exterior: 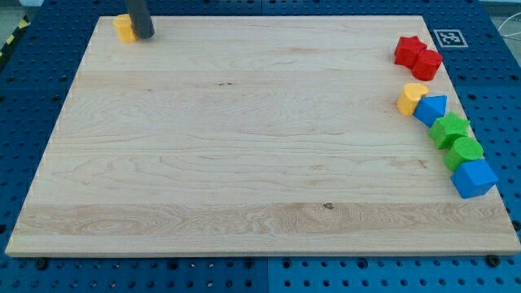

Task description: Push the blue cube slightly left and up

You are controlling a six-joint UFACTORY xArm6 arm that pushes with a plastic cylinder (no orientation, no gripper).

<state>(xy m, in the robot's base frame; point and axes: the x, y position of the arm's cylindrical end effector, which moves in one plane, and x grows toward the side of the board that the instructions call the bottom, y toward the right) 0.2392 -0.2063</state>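
Standing at the view's top-left corner of the wooden board point(244, 146), the dark rod has my tip point(144, 36) just beside a small yellow block point(124, 28), on its right, looks like touching. No pincer on this rig, so nothing open or closed to report. The blue cube point(474, 178) sits far off at the view's right edge, lowest of a tight column: green cylinder-ish block point(466, 151) touching above it, then green star point(449, 129), blue triangular block point(431, 108), yellow heart-ish block point(411, 98). Up top right, red star point(409, 50) & another red block point(427, 63), touching each other.
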